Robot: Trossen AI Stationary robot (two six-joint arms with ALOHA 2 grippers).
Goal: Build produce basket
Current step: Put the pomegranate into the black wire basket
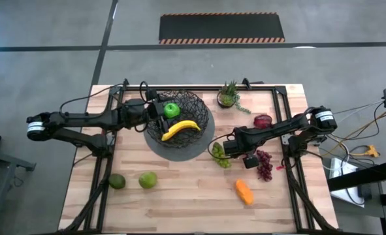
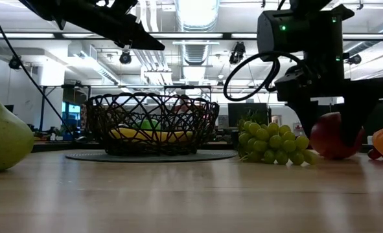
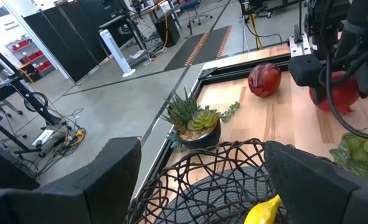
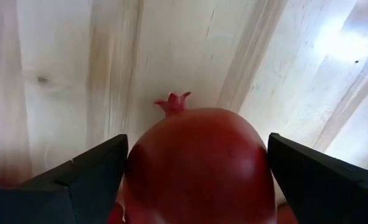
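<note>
The right claw [image 4: 196, 180] stood wide astride a round dark-red toy fruit [image 4: 199, 165], probably a pomegranate, near the worktop's [image 1: 179, 202] right edge to grip it, while the left claw [image 3: 199, 177], also wide, hung over the round black wire-mesh basket [image 1: 179, 117].

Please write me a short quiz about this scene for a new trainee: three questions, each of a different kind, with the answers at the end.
1. True or false: the banana already lies in the basket.
2. What sits between the open fingers of the right gripper? A: a lemon. B: a red fruit. C: an onion.
3. Fill in: the left gripper hovers over the ____.

Key: 1 true; 2 B; 3 basket.
</note>
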